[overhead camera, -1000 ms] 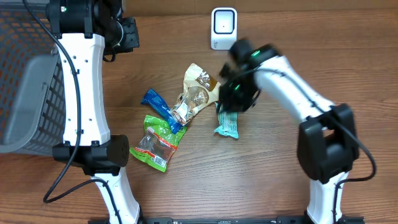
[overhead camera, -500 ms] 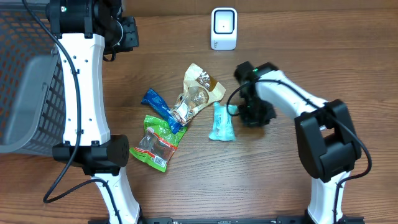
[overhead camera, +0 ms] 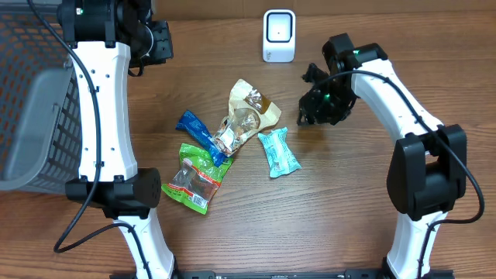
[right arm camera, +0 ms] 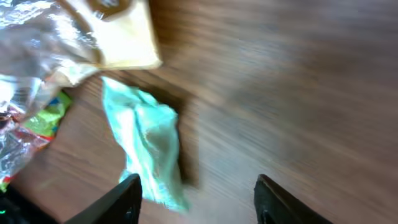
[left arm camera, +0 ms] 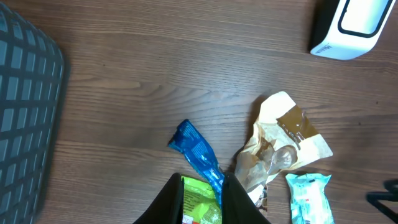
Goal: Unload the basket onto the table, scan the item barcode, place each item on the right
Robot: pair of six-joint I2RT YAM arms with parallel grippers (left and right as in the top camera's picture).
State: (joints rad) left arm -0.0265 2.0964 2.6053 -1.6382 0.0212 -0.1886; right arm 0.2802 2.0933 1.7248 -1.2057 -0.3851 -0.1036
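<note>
Lying loose on the worktop [overhead camera: 341, 225], the teal packet [overhead camera: 278, 152] sits at 6 o'clock from the scanner [overhead camera: 279, 35], apparently unscanned. The right fingers [right arm camera: 132, 198] gape empty at its 1 o'clock, and the left fingers [left arm camera: 165, 208] are clenched on nothing. Pickup and scan remain.

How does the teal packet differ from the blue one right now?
Colour: the teal packet is pale teal, the blue packet a deep glossy blue.
Shape: the teal packet looks wider, the blue packet slimmer.
Placement: the teal packet lies alone on bare wood, while the blue packet's lower end meets the green packet and the clear-and-tan bag.
Shared: both lie flat on the table, slanted the same way, neither gripped.
</note>
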